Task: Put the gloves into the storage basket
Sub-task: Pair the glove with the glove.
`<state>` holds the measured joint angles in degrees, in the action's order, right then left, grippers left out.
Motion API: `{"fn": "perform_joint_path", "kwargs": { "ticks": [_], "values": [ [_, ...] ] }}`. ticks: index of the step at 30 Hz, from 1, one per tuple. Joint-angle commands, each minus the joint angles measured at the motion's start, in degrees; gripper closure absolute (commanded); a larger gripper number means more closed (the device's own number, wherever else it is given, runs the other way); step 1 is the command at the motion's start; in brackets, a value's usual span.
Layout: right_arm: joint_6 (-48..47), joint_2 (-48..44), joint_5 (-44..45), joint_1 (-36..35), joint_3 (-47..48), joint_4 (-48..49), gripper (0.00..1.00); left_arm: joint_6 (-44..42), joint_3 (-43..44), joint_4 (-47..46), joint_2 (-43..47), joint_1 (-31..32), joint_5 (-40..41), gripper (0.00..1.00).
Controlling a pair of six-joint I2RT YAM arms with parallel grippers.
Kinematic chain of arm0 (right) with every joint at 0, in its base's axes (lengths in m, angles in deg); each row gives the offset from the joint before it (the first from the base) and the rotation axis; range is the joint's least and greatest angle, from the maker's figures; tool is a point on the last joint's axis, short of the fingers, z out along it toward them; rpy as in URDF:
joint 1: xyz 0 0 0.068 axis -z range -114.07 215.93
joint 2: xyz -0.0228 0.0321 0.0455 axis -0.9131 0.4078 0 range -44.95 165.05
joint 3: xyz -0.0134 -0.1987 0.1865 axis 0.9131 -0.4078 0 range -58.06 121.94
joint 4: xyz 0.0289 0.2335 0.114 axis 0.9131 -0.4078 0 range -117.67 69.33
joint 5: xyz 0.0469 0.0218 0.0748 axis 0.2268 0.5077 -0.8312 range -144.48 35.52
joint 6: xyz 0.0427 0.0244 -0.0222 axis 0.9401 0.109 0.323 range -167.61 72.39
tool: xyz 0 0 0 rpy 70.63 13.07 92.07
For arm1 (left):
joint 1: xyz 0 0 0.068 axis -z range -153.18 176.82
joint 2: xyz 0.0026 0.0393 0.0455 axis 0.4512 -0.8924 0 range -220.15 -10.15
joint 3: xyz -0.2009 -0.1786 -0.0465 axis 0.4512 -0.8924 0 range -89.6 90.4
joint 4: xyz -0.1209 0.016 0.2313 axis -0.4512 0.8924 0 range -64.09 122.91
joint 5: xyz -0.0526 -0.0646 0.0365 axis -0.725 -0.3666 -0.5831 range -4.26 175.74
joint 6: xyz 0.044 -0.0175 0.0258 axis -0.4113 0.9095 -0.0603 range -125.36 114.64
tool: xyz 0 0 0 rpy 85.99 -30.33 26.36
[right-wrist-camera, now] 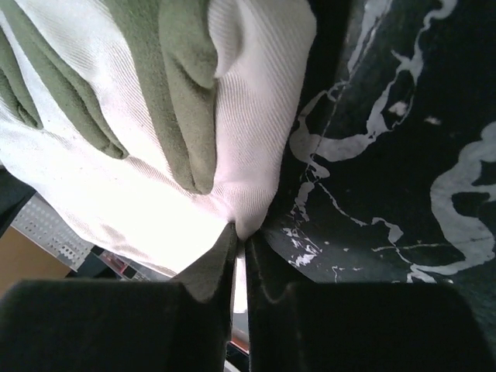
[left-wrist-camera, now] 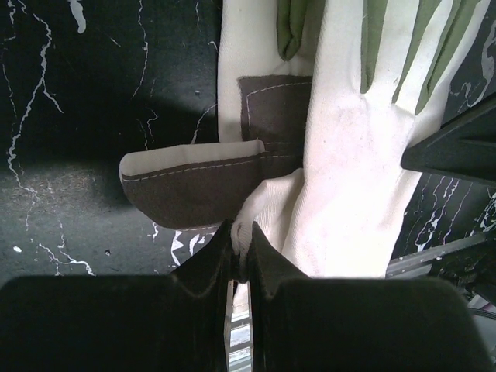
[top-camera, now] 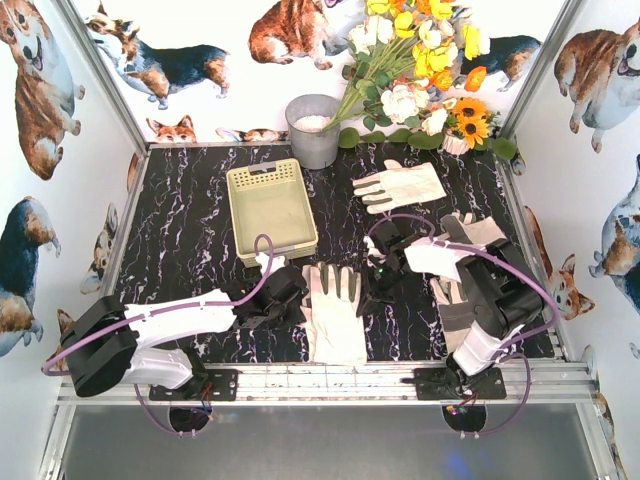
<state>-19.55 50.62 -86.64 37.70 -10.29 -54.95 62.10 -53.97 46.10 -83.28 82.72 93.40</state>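
Basket (top-camera: 272,205) is sitting at upper centre of the overhead frame, showing its bare floor, and a grey bucket (top-camera: 313,128) behind it is holding something white. Everything is resting on a black, white-veined table (top-camera: 180,230) between corgi-print walls (top-camera: 40,100). The middle glove (top-camera: 333,310) is lying at lower centre, long axis up-frame, fingers pointing toward the top, while the left gripper (left-wrist-camera: 242,260) and right gripper (right-wrist-camera: 240,232) are each clamping its fabric edge; a second glove (top-camera: 400,185) at upper right is pointing its fingers left.
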Motion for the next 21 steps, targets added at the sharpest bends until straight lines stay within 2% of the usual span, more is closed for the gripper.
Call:
{"fn": "perform_joint_path", "kwargs": {
  "ticks": [1,6,10,21],
  "values": [
    [-2.14,-4.18,2.8,0.9,0.11,-1.21,0.98,-0.26,0.14,-0.72,0.48,-0.26,1.52,1.0],
    [-3.14,-9.48,7.51,1.25,1.48,-6.92,1.0,-1.57,0.22,0.29,1.82,-0.27,3.07,1.0],
    [-3.02,-12.58,7.98,1.25,2.66,-7.9,1.0,-1.74,0.03,2.24,3.52,-0.27,4.34,1.0],
    [-3.11,-7.89,5.86,1.16,8.09,-7.69,1.0,0.5,-2.83,5.26,7.22,-0.27,5.12,1.0]
  ]
}}
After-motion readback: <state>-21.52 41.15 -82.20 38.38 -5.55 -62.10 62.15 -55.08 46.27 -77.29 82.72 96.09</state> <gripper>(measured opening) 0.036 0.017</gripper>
